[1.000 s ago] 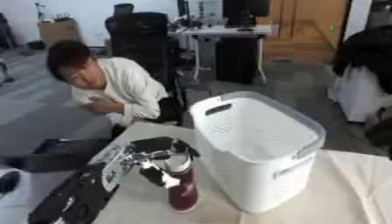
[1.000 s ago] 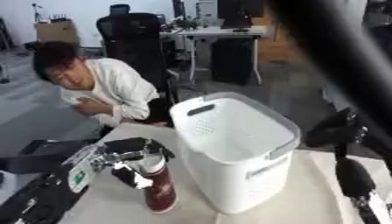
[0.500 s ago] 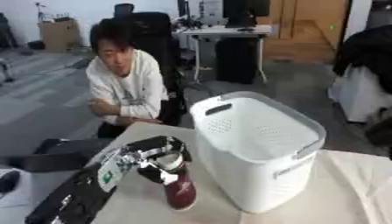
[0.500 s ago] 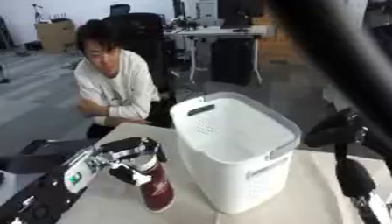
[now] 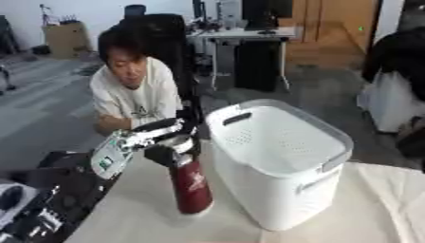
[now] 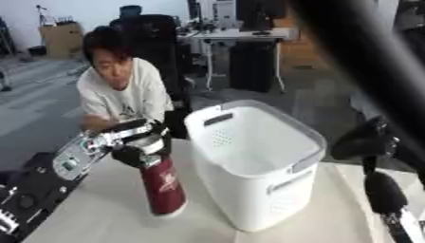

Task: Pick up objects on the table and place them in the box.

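A dark red bottle is held upright beside the left wall of the white basket. My left hand comes in from the lower left, its fingers curled round the bottle's top. The bottle's base is clear of the table. The basket is open at the top and I see nothing inside it. My right hand shows only in the right eye view, as a dark shape to the right of the basket and above the table.
A person sits just beyond the table's far left edge, behind my left arm. A pale cloth covers the table to the right of the basket. Dark gear lies at the lower left. Office desks and chairs fill the background.
My left hand and the bottle have moved up a little next to the basket. The person behind has straightened up. The basket has not moved.
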`<action>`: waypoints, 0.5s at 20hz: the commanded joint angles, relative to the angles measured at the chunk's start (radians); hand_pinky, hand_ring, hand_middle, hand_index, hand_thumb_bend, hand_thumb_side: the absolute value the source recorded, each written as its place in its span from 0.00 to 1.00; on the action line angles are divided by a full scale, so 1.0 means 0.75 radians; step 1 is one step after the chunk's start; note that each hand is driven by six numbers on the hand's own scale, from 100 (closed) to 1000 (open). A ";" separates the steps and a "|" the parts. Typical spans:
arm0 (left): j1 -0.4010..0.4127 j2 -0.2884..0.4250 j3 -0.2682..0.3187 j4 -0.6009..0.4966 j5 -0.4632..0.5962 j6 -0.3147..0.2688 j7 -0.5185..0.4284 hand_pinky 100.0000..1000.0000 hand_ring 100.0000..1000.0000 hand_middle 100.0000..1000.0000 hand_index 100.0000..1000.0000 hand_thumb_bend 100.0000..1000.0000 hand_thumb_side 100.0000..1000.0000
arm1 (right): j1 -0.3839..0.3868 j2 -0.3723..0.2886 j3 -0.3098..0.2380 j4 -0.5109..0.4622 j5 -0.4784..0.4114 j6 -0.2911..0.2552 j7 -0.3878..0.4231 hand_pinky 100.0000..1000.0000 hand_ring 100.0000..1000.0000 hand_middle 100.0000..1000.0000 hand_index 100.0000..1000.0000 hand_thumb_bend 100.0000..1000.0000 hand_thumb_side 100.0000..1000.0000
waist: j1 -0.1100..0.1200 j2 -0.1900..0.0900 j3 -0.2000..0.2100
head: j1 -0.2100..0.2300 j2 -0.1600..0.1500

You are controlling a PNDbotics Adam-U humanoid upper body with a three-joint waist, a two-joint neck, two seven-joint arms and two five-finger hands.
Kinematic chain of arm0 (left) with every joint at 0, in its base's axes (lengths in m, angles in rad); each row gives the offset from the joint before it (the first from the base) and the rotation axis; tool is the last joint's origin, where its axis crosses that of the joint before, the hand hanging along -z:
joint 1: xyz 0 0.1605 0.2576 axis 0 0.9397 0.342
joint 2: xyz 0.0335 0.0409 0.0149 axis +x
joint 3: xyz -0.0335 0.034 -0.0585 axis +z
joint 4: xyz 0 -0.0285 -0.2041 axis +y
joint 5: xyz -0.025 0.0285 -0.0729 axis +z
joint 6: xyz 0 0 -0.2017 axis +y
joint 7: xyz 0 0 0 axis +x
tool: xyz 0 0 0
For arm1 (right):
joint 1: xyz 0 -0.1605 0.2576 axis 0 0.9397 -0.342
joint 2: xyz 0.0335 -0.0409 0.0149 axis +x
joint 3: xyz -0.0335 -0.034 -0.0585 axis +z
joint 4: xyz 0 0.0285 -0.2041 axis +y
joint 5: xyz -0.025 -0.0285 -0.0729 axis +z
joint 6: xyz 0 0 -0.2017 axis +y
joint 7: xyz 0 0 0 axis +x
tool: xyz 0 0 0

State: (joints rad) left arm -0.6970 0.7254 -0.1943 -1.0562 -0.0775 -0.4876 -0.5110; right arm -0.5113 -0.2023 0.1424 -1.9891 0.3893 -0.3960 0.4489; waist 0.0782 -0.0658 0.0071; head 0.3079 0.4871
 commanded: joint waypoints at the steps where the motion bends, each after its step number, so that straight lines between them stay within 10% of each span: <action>1: -0.078 0.099 -0.011 -0.040 0.063 0.048 -0.067 0.00 0.00 0.00 0.09 0.00 0.17 | -0.013 -0.008 -0.001 -0.015 -0.007 0.001 0.003 0.23 0.56 0.55 0.66 0.00 0.92 | 0.004 -0.018 -0.002 | 0.013 -0.003; 10: -0.341 0.158 -0.051 0.041 0.061 0.078 -0.170 0.00 0.00 0.00 0.04 0.00 0.00 | -0.007 -0.008 0.003 -0.015 -0.012 0.002 0.010 0.23 0.56 0.55 0.66 0.00 0.92 | 0.022 -0.023 -0.011 | 0.018 -0.016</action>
State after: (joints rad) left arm -0.9233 0.8027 -0.2394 -1.0301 -0.0263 -0.4253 -0.6340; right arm -0.5070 -0.2025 0.1432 -1.9891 0.3851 -0.3937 0.4539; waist 0.0946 -0.0714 -0.0008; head 0.3086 0.4867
